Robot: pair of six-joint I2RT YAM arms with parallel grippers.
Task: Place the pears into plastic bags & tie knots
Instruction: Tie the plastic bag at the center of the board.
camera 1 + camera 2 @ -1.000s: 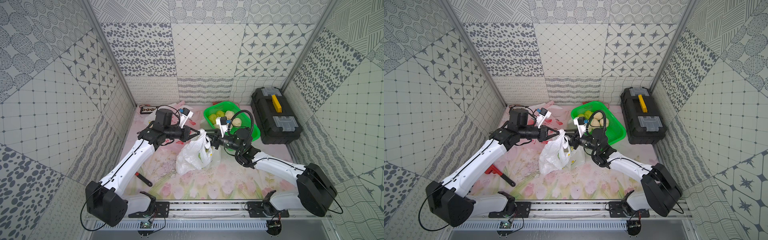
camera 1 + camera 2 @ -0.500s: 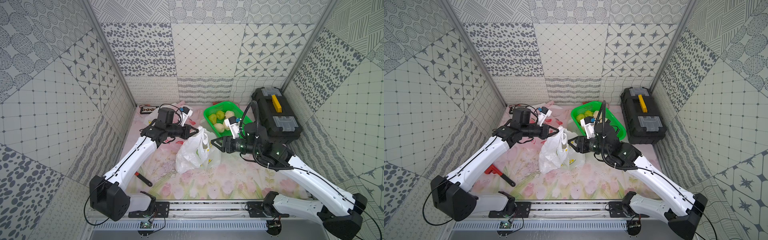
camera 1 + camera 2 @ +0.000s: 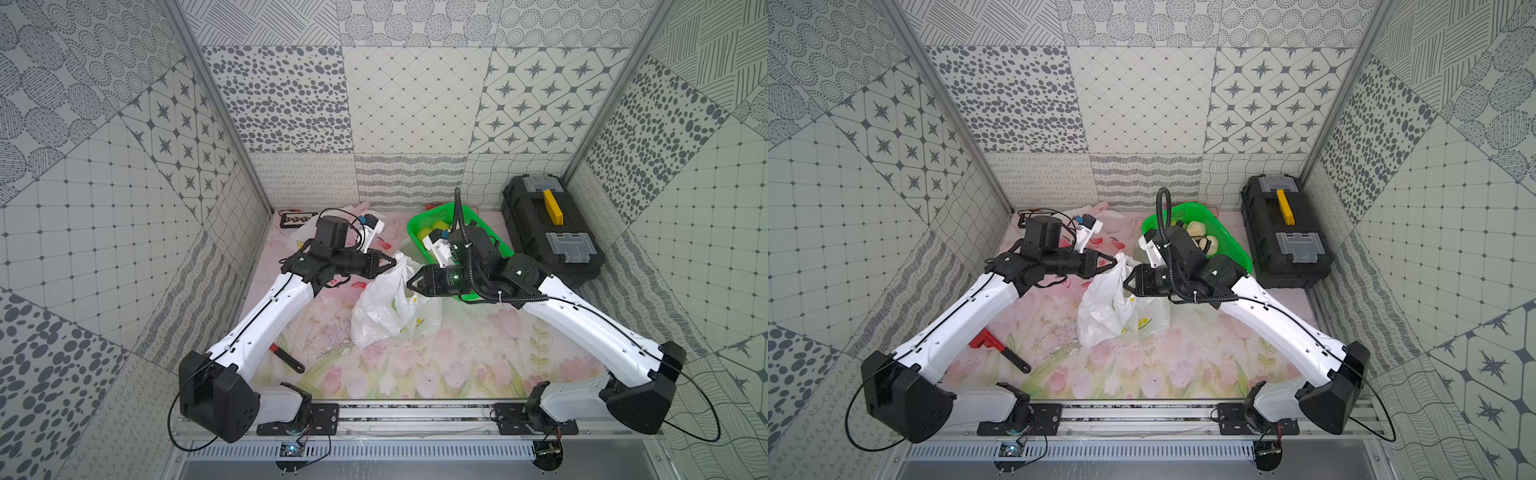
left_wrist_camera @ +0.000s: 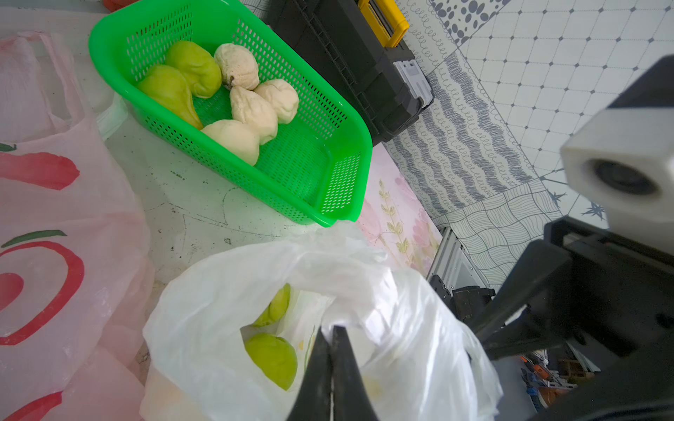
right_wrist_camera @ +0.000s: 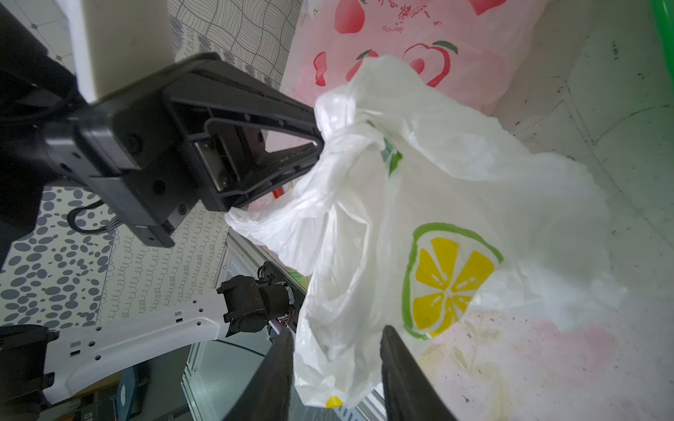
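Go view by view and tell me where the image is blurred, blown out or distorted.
In both top views: even, soft light, faint shadows, and a wide lens that splays the tiled walls outward. Left wrist view: green basket and its pears are sharp, the white bag is bright but its folds still show, and the camera housing is soft. Right wrist view: lemon print crisp, right gripper fingers dark and blurred.

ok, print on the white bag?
White bag: yellow lemon slice, green rim. Clearest in right wrist view.
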